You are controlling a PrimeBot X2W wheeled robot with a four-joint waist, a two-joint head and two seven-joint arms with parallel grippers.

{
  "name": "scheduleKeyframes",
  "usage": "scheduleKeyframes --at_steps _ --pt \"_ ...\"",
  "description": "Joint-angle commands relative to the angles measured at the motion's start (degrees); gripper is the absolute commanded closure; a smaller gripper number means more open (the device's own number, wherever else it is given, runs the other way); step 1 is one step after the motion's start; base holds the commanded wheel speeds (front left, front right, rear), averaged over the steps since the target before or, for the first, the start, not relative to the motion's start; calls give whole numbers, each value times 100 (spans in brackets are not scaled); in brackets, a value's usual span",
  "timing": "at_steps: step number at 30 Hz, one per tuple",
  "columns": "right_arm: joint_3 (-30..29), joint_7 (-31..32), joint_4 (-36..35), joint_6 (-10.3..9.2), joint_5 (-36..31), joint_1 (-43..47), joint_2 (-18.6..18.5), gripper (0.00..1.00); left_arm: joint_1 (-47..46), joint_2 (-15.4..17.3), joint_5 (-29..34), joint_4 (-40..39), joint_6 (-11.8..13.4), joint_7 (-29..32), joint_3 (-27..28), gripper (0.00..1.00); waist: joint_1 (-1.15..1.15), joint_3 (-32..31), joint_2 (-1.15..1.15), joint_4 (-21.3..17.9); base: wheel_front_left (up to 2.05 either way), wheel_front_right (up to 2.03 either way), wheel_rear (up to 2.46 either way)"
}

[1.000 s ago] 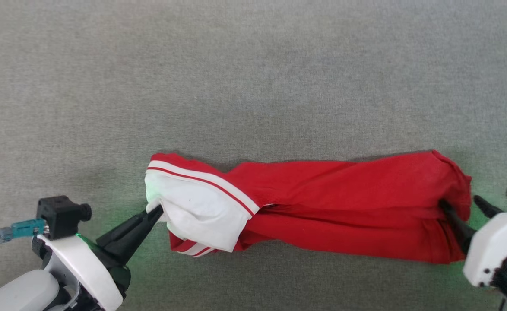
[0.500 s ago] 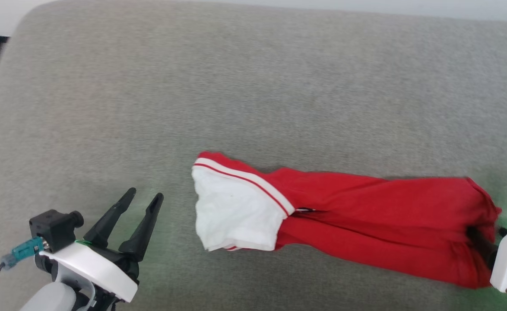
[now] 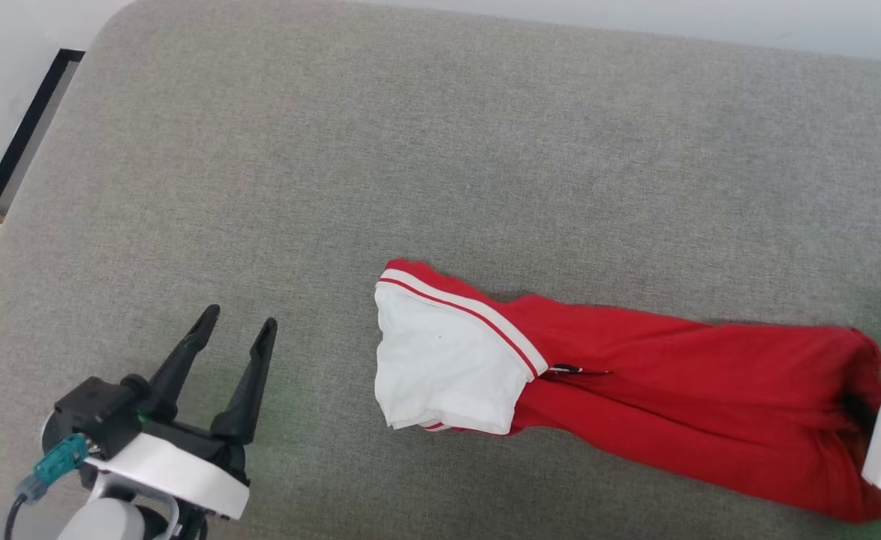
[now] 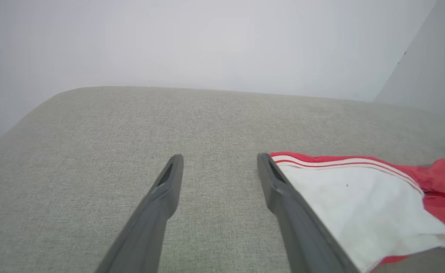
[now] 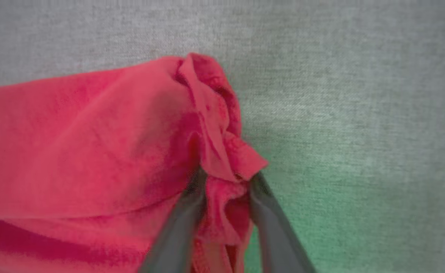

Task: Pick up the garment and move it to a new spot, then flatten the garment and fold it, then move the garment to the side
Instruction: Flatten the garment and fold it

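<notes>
Folding seems underway: left claw gapes empty at lower left; right claw straddles the jersey hem, grip unclear, and must clamp next.

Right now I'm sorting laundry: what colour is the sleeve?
White sleeve, red-and-white striped trim; clearest in head view.

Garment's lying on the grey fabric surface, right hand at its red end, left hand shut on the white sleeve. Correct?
Not quite: the left hand is open and apart from the white sleeve, as the head view shows. The rest holds: the garment lies on the grey fabric surface, with the right hand at its red end.
</notes>
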Motion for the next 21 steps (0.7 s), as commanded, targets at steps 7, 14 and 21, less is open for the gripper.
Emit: scheduleKeyframes --at_steps 7,14,21 --pt "-419 -191 68 -16 -230 -285 182 100 232 -34 352 -287 4 -28 236 0 0 13 -1 -287 0 0 0" --pt "-1305 -466 -122 -14 -375 -691 108 100 174 -19 428 -509 8 -28 421 0 0 183 -1 -613 0 0 0" --pt "-2635 -589 -87 -14 -712 -1188 -155 100 13 89 314 -448 8 -28 363 0 0 302 -1 -738 0 0 0"
